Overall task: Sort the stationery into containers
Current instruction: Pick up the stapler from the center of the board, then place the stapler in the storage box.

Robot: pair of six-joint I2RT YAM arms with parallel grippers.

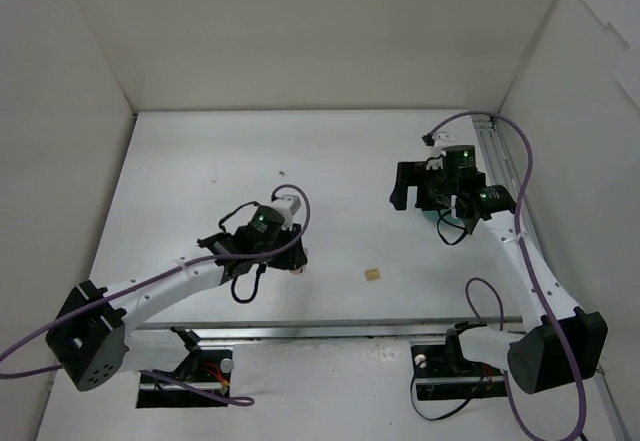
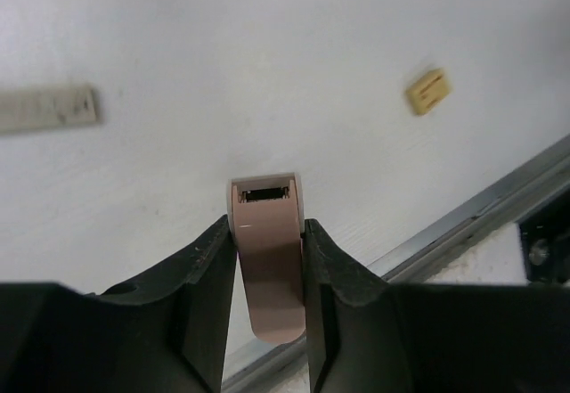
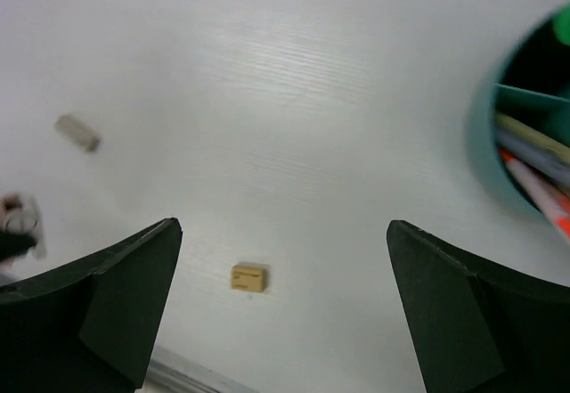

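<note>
My left gripper (image 2: 267, 225) is shut on a pink eraser (image 2: 267, 268), held well above the white table near its front edge; in the top view this gripper (image 1: 297, 261) sits left of centre. A tan cube (image 1: 372, 274) lies on the table to its right, also in the left wrist view (image 2: 427, 90) and the right wrist view (image 3: 248, 277). My right gripper (image 3: 283, 225) is open and empty, high above the table at the right (image 1: 408, 193). The teal tub (image 3: 485, 135) holds several pens. A beige stick (image 3: 77, 133) lies apart (image 2: 44, 108).
A metal rail (image 1: 330, 326) runs along the table's front edge, close to the left gripper (image 2: 481, 215). White walls (image 1: 300, 31) enclose the table on three sides. Purple cables (image 1: 520, 171) loop over the right arm.
</note>
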